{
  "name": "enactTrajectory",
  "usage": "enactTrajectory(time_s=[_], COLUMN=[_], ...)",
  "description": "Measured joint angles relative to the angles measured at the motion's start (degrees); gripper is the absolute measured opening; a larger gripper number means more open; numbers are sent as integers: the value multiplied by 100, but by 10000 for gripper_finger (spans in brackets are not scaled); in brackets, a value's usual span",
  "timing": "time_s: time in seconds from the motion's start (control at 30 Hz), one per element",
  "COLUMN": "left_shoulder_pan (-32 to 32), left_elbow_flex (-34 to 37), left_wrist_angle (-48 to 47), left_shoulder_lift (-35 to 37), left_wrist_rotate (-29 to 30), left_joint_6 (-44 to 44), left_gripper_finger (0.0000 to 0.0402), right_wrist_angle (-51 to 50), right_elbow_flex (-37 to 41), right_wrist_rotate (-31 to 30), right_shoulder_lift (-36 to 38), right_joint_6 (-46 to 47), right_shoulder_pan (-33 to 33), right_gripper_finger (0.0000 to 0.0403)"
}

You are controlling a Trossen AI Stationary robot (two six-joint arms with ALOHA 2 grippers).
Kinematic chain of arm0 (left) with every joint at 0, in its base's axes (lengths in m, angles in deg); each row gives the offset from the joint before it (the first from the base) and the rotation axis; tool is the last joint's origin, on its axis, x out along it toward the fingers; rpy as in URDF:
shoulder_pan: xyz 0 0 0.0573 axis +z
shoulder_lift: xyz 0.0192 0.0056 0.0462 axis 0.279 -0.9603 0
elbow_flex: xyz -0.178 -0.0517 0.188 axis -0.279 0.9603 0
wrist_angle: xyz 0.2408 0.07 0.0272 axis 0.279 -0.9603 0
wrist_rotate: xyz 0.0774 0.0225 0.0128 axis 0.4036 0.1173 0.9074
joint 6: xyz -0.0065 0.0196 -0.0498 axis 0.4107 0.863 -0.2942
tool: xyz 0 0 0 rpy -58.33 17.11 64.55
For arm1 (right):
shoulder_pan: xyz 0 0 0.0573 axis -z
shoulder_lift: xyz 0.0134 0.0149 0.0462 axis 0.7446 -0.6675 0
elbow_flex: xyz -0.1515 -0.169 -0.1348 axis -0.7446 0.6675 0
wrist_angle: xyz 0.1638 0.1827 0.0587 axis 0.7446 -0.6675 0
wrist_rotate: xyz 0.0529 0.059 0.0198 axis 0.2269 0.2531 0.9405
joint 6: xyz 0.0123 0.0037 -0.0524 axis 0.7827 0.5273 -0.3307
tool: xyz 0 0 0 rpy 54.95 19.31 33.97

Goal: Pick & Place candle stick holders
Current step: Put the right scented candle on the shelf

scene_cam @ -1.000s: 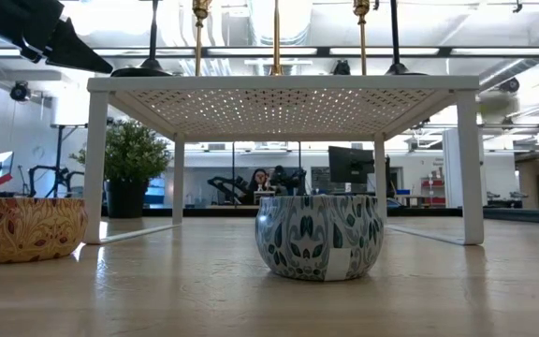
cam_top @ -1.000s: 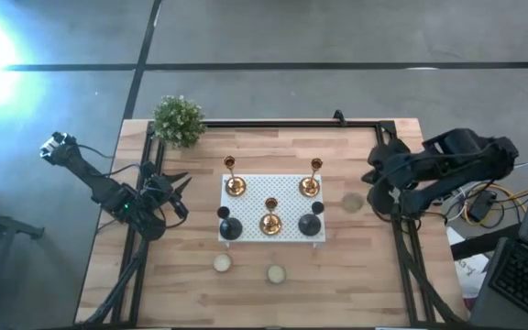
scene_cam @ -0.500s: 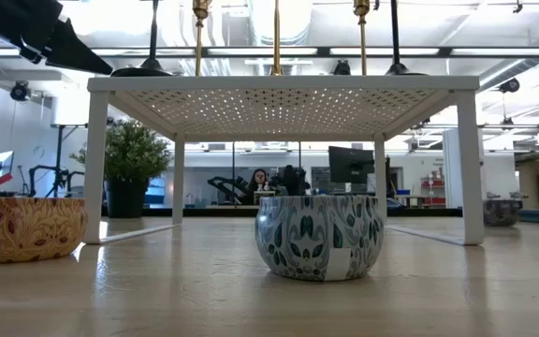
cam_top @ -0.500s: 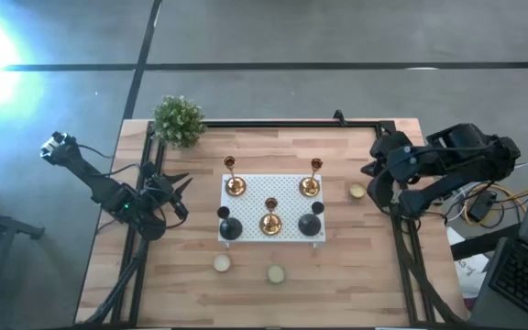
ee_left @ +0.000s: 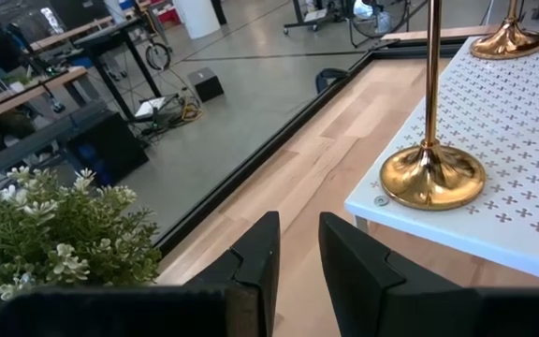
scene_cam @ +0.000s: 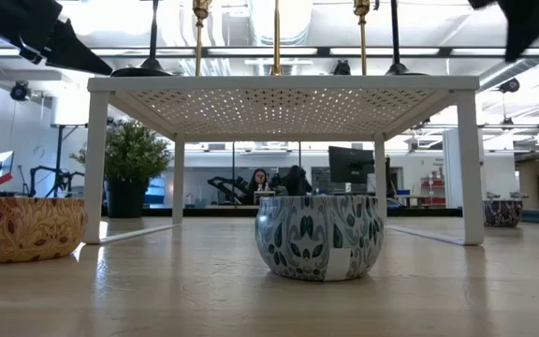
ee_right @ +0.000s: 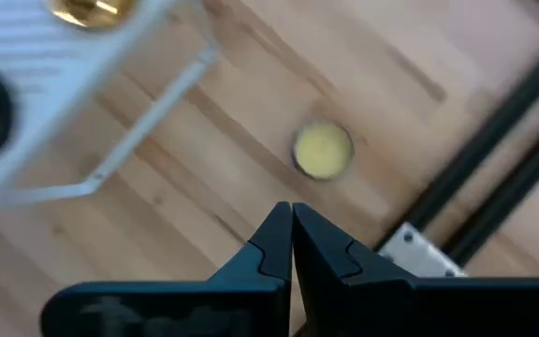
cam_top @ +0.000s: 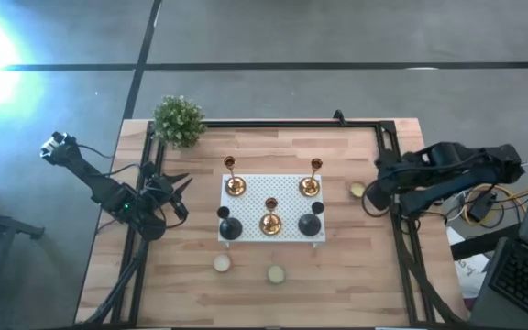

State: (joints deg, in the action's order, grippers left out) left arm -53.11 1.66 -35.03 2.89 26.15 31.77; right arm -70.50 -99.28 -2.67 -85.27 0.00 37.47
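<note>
- Your light wooden surface (cam_top: 337, 266) carries a white perforated metal stand (cam_top: 270, 203) at its centre.
- Three shiny brass-gold candle stick holders with round bases and slim stems stand on that stand: one at its 10 o'clock corner (cam_top: 235, 184), one at its 2 o'clock corner (cam_top: 310, 184), one at its 6 o'clock edge (cam_top: 270, 221).
- Two slim-stemmed black candle stick holders sit there too, one at 8 o'clock (cam_top: 230, 228) and one at 4 o'clock (cam_top: 311, 224).
- Your right hand (cam_top: 371, 200) hovers at the surface's 3 o'clock edge, fingers pressed together on nothing, just beside a small round tin with a yellow top (cam_top: 357, 191).
- Your left hand (cam_top: 182, 194) waits at the 9 o'clock edge, fingers a narrow gap apart, holding nothing.
- A leafy green potted plant (cam_top: 179, 120) stands at 11 o'clock.
- Two more small round tins sit near 6 o'clock: (cam_top: 221, 263) and (cam_top: 276, 272).
</note>
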Motion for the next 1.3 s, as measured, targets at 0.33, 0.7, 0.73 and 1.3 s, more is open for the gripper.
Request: enactTrajectory(time_s=[0.33, 0.7, 0.73, 1.3], left_shoulder_pan=[0, 0, 0, 1], left_elbow_flex=[0, 0, 0, 0], left_wrist_angle=[0, -2, -2, -1], left_shoulder_lift=[0, 0, 0, -4], left_wrist_rotate=[149, 186, 188, 188], left_joint_6=[7, 127, 127, 113], left_gripper_finger=[83, 83, 83, 83], right_wrist_angle=[326, 678, 797, 1095], right_elbow_flex=[1034, 1316, 1287, 1701], right_wrist_rotate=[432, -240, -238, -43], right_shoulder_lift=[274, 165, 157, -1013], right_joint_6=[428, -621, -627, -2028], right_shoulder_pan=[150, 625, 627, 1976], right_gripper_finger=[70, 195, 199, 319])
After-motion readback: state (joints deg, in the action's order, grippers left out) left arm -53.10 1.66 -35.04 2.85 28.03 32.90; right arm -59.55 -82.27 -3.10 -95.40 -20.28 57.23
